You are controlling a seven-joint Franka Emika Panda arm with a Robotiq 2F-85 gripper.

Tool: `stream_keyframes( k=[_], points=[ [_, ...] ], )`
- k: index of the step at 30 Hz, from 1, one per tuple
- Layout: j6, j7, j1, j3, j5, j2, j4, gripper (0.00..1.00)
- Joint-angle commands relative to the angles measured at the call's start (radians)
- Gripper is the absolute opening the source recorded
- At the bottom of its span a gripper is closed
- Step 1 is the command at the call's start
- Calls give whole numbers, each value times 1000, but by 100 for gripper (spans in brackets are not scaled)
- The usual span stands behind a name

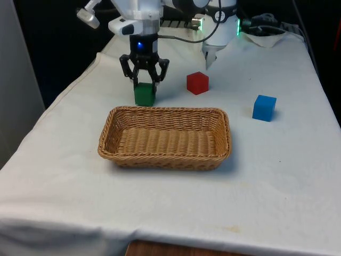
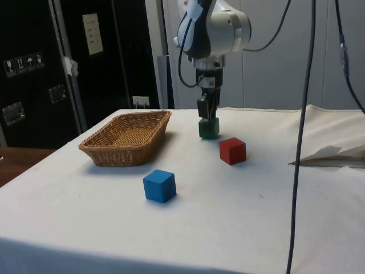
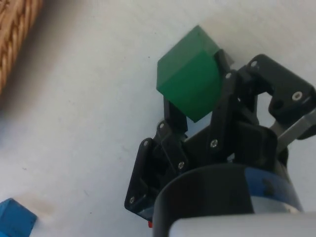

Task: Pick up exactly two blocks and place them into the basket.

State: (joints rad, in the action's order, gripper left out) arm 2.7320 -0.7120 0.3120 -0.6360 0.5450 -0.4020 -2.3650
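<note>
A green block (image 1: 144,95) stands on the white cloth just behind the wicker basket's (image 1: 165,111) far rim, toward the front view's left. My gripper (image 1: 144,82) comes down on it from above, fingers pressed against two opposite faces. In the wrist view the gripper (image 3: 197,91) clamps the green block (image 3: 190,81) between both fingers. The side view has the gripper (image 2: 209,119) on top of the green block (image 2: 209,129), beside the basket (image 2: 122,154). A red block (image 1: 197,82) and a blue block (image 1: 264,108) lie loose on the cloth.
The red block (image 2: 232,150) sits close to the green one, and the blue block (image 2: 159,185) lies farther off, level with the basket. A crumpled fold of cloth (image 2: 331,154) and hanging cables (image 2: 299,114) lie near the robot's base.
</note>
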Motion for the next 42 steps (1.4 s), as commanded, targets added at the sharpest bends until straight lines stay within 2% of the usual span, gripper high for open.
stream_keyframes(
  k=[1,7,8,9,16,17,18,20,25,26,27,34,35,36,42],
  points=[
    [-1,14,15,-18,-19,11,-5,2],
    [-14,39,26,-27,-52,56,-8,2],
    [-5,18,7,-2,-27,57,-7,2],
    [-18,52,27,-26,-67,69,-8,2],
    [-33,100,29,-23,-123,114,-1,2],
    [-20,72,13,-2,-92,113,-6,2],
    [-35,107,29,-23,-132,121,0,2],
    [-40,131,32,-19,-161,140,2,2],
    [-61,178,34,-8,-223,181,11,2],
    [-52,156,22,5,-198,184,6,2],
    [-66,186,34,-6,-233,188,14,2],
    [-109,242,34,15,-305,241,36,2],
    [-102,222,26,24,-284,247,30,2],
    [-115,247,34,18,-312,247,39,2],
    [-151,288,32,35,-362,263,71,2]
  ],
)
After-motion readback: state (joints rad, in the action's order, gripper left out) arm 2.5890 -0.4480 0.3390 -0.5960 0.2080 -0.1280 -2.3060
